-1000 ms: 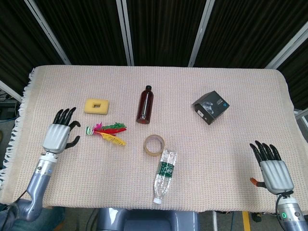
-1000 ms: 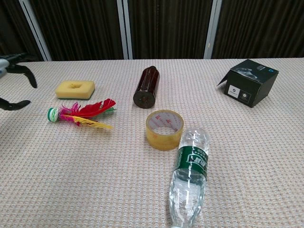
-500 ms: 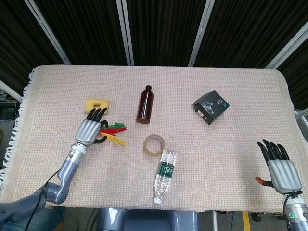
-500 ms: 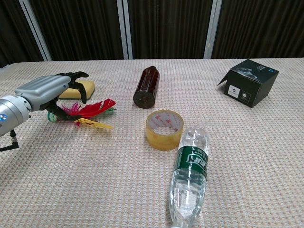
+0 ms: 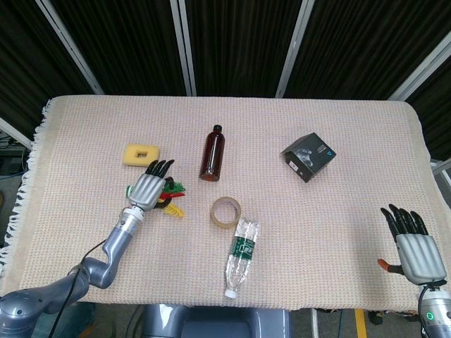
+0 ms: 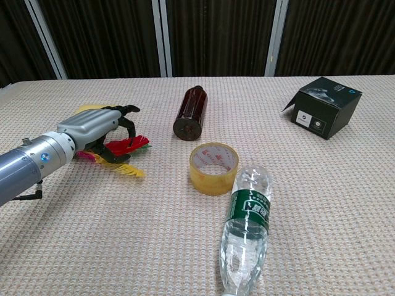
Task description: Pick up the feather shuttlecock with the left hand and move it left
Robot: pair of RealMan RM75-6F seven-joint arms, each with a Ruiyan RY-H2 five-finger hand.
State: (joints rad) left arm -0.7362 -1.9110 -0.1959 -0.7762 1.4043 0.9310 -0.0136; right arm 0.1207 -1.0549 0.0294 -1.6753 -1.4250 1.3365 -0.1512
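The left hand (image 5: 148,190) lies palm-down over the shuttlecock (image 6: 126,145) on the table (image 5: 338,141), fingers curled over the feathers; whether it grips them cannot be told. The shuttlecock lies at 5 o'clock of the sponge (image 5: 141,153) and at 9 o'clock of the tape (image 5: 226,211). The right hand (image 5: 416,243) hovers over the table's near right edge, fingers apart, holding nothing. The water bottle (image 6: 247,231) has a green label with unreadable writing. The box (image 6: 324,105) bears small unreadable print beside a round mark.
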